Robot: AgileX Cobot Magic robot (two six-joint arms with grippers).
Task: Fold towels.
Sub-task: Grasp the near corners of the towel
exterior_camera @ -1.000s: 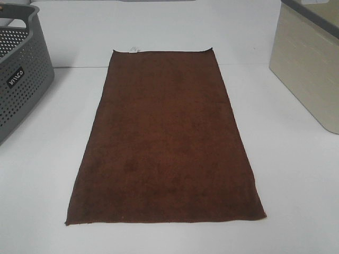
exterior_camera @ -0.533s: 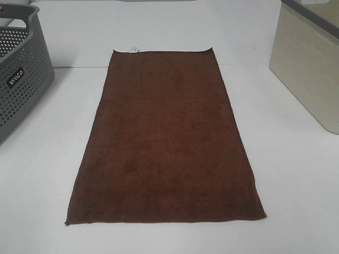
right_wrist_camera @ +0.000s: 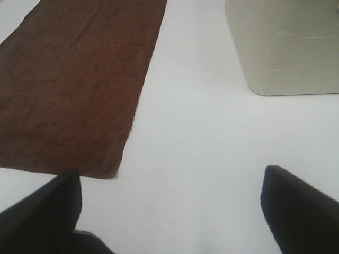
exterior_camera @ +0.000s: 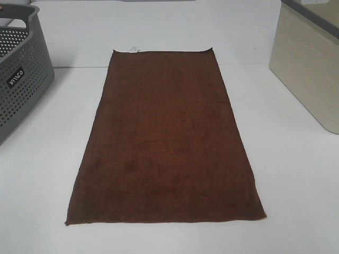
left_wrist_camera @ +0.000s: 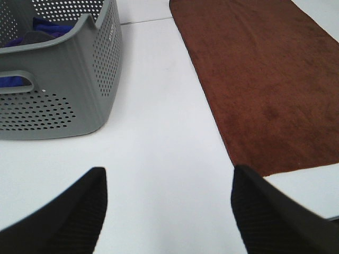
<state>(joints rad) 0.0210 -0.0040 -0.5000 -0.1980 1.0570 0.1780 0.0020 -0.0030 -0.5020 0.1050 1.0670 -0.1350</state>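
Partly, grey basket (exterior_camera: pixel 21 79) & beige bin (exterior_camera: pixel 310 69) are cut off beside towel (exterior_camera: pixel 167 137); its long axis is laid near-to-far, tag (exterior_camera: pixel 133 50) at far edge. L gripper (left_wrist_camera: pixel 168 180) is part open & R gripper (right_wrist_camera: pixel 172 174) is spread wide.

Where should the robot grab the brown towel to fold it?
Probably the two near corners of the towel, coming in from the near short edge: left tool on one, right tool on the other. It lies flat and spread out, so only edges and corners can be pinched.

surface: white table (exterior_camera: pixel 296 185) | left — grey perforated basket (exterior_camera: pixel 29 90) | right — beige bin (exterior_camera: pixel 307 74) | light: even
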